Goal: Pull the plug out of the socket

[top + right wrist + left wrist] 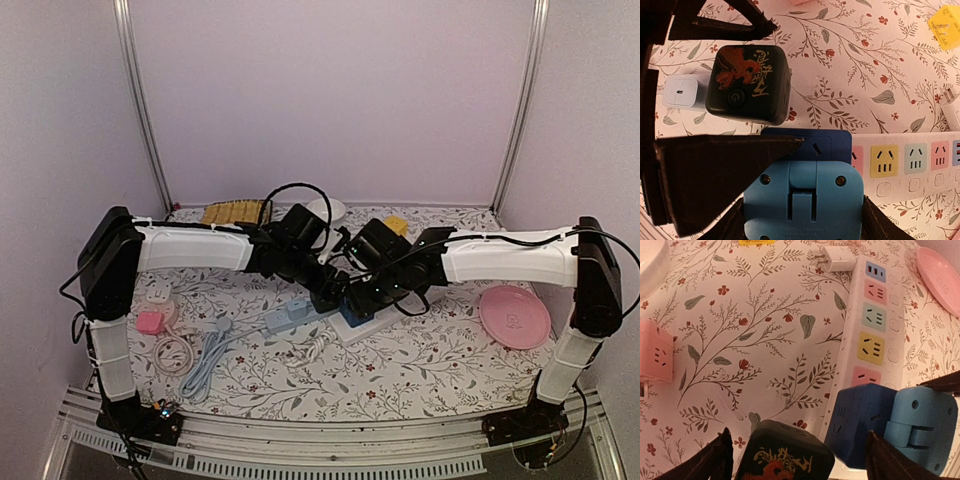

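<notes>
Top camera first: got both arms meeting mid-table, left gripper (328,293) and right gripper (363,298) nearly nose to nose over the white power strip (352,328); can't judge either opening from up here. Floral tablecloth (420,370) underneath, pink plate (515,316) off right, pink cube adapter (150,322) and coiled cables (175,352) off left, plain pale walls all round. Over to the left wrist camera: fingers (715,460) spread about as wide as they go, gripping nothing, black dragon-print cube (785,455) and dark blue cube adapter (860,420) sitting in the gap, light blue plug (922,427) just beside the blue cube. Strip running lengthwise away from the lens, coloured sockets in a row, white charger (838,258) lying loose by the far end. Right wrist camera: partly open, looks clamped on the light blue plug, one dark finger on each side. Plug stuck on the dark blue cube at the strip's left end here, screwed back face towards the lens, strip stretching off right.
</notes>
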{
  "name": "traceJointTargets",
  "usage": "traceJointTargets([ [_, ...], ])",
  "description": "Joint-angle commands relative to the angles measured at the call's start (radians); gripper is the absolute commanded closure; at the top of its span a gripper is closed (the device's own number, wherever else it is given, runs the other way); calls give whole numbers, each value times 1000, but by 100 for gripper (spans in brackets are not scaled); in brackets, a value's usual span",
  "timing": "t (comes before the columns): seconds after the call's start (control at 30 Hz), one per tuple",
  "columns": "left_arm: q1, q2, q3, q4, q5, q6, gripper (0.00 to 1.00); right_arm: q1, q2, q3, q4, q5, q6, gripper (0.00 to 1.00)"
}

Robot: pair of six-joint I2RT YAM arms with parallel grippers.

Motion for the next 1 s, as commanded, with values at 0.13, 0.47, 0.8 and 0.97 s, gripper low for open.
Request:
traceJointTargets([
  [0.13,-14,40,-45,-118,-14,26,9,-7,-142,-11,186,72,-18,73],
  [0.47,-12,32,15,-121,0,34,8,-92,-227,-129,190,-2,43,73],
  [0.8,24,33,201,-135,54,-3,8,-299,-118,-64,190,-138,59,73],
  [0.97,67,7,227,-122,77,-23,8,-345,36,57,191,-168,9,74],
])
